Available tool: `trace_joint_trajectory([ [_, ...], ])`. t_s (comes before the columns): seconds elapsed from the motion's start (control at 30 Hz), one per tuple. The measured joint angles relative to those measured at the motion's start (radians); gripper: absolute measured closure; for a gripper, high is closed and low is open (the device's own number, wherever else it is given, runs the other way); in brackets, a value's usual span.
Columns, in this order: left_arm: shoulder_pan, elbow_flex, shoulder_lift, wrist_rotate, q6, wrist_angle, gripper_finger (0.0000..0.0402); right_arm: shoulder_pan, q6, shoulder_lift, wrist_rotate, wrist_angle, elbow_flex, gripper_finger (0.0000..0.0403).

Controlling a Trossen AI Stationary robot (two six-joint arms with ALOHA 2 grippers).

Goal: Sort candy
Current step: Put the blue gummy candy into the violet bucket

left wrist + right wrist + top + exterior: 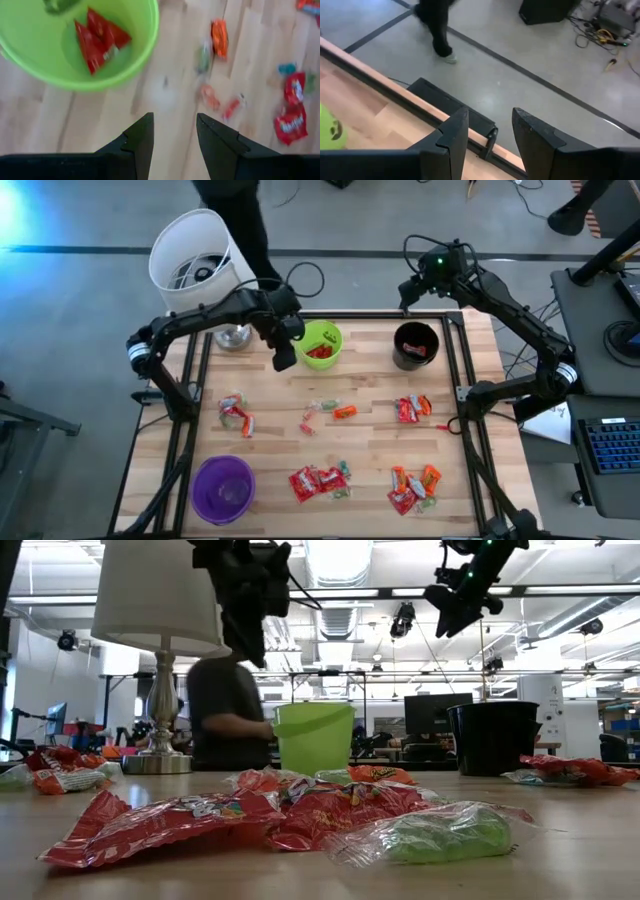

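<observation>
Candy lies in several small heaps on the wooden table: red packets [318,481], an orange-red heap [414,488], another [412,408], one at the left [236,415] and loose pieces [328,412] in the middle. A green cup [320,344] at the far side holds red packets [100,37]. A black cup [416,345] also holds candy. My left gripper [284,358] hangs open and bare just left of the green cup, above the table [172,132]. My right gripper [489,131] is open and bare, high over the table's far edge.
A purple cup [223,487] stands near the front left. A white-shaded lamp [196,250] stands at the far left corner. A person [225,710] is behind the table's far edge. Black rails [190,395] run along the table's sides.
</observation>
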Motion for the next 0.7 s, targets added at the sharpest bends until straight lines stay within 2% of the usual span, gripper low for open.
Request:
trace_joint_trajectory([
  [0.23, -0.023, -0.002, -0.019, -0.001, -0.001, -0.150, 0.0271, 0.000, 0.010, 0.000, -0.016, -0.047, 0.000, 0.0257],
  [0.43, -0.082, -0.045, -0.101, 0.000, -0.028, -0.166, 0.0271, 0.035, 0.095, -0.004, -0.024, -0.149, 0.000, 0.0257],
  [0.63, -0.158, -0.170, -0.242, -0.001, -0.098, -0.125, 0.0271, 0.136, 0.147, -0.021, -0.175, -0.167, 0.000, 0.0257],
  [0.7, -0.179, -0.227, -0.298, -0.001, -0.115, -0.104, 0.0271, 0.183, 0.172, -0.022, -0.193, -0.170, 0.000, 0.0257],
])
